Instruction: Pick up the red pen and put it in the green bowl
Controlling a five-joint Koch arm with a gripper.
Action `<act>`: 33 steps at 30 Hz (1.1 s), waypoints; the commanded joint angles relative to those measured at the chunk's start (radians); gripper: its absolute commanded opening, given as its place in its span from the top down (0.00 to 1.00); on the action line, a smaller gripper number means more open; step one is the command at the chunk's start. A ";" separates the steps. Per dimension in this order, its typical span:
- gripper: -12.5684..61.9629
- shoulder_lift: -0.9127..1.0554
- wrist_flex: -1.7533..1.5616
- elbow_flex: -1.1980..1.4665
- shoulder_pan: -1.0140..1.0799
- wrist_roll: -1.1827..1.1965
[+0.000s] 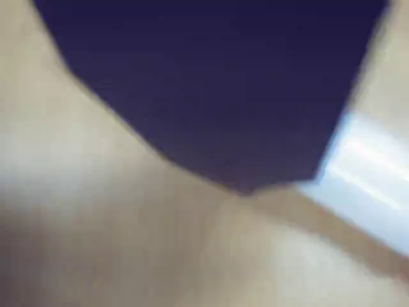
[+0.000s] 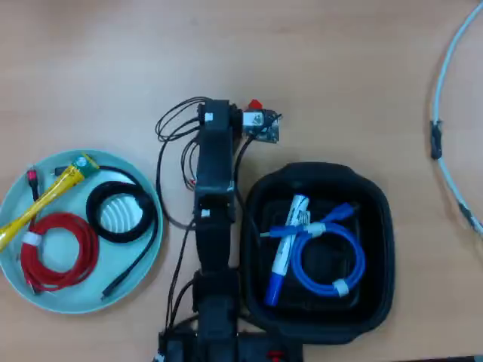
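Observation:
In the overhead view the arm reaches up the middle of the table, and its gripper (image 2: 217, 111) sits at the far end, seen from above with its jaws hidden under the body. A small red piece (image 2: 254, 105) shows just right of the gripper beside the wrist camera; it may be the red pen's cap, and the rest of the pen is hidden. The wrist view is heavily blurred: a dark jaw fills the top and a white bar (image 1: 370, 169) lies at the right over the tan table. The green bowl (image 2: 15, 260) is at the lower left, well away from the gripper.
The bowl holds a yellow pen-like tool (image 2: 45, 196), a red cable coil (image 2: 59, 253) and a black cable coil (image 2: 121, 213). A black tray (image 2: 377, 249) right of the arm holds a blue-capped marker (image 2: 285, 249) and a blue cable (image 2: 328, 260). A white cable (image 2: 445, 98) curves along the right edge.

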 commanded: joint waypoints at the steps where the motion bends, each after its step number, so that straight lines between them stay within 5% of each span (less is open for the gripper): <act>1: 0.46 -0.023 0.032 -0.087 0.009 -0.017; 13: 0.48 -0.044 0.104 -0.075 0.009 -0.003; 16: 0.62 -0.046 0.120 -0.077 0.002 0.029; 20: 0.96 -0.052 0.121 -0.075 -0.035 0.078; 33: 0.92 -0.035 0.150 -0.061 -0.081 0.522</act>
